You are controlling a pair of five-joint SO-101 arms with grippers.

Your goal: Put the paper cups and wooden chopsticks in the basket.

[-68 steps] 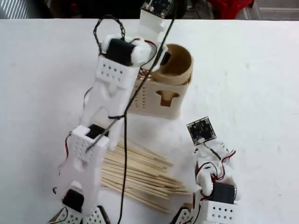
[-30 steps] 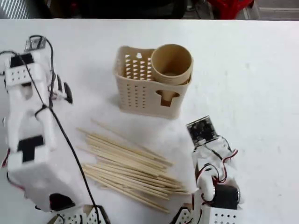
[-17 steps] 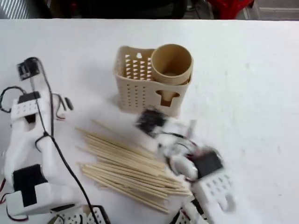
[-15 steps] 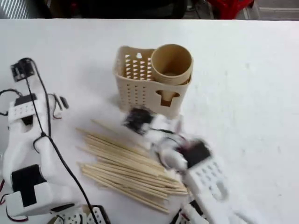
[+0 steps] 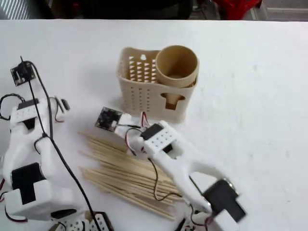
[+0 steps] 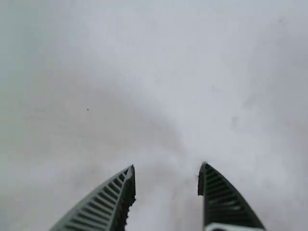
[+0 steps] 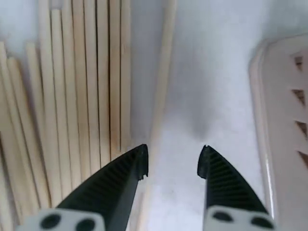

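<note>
pale bare wood chopsticks (image 5: 115, 168), smooth tan paper cups (image 5: 177, 65), matt beige perforated plastic basket (image 5: 144, 98), matt white table (image 5: 250, 106), dark ribbed plastic left gripper (image 6: 166, 175) and right gripper (image 7: 173, 156), smooth white plastic arm shells (image 5: 163, 139)

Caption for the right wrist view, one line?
Open right claw poised at the edge of the wooden chopsticks, basket alongside.

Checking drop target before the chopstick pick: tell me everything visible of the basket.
The basket looks like cream plastic: rectangular, walls perforated with holes, a keyhole-like cut-out in the near wall. It stands upright on the white table. Paper cups sit nested in one end; the other end looks empty. The chopsticks lie apart from it; the open right gripper hovers near its base without touching.
</note>
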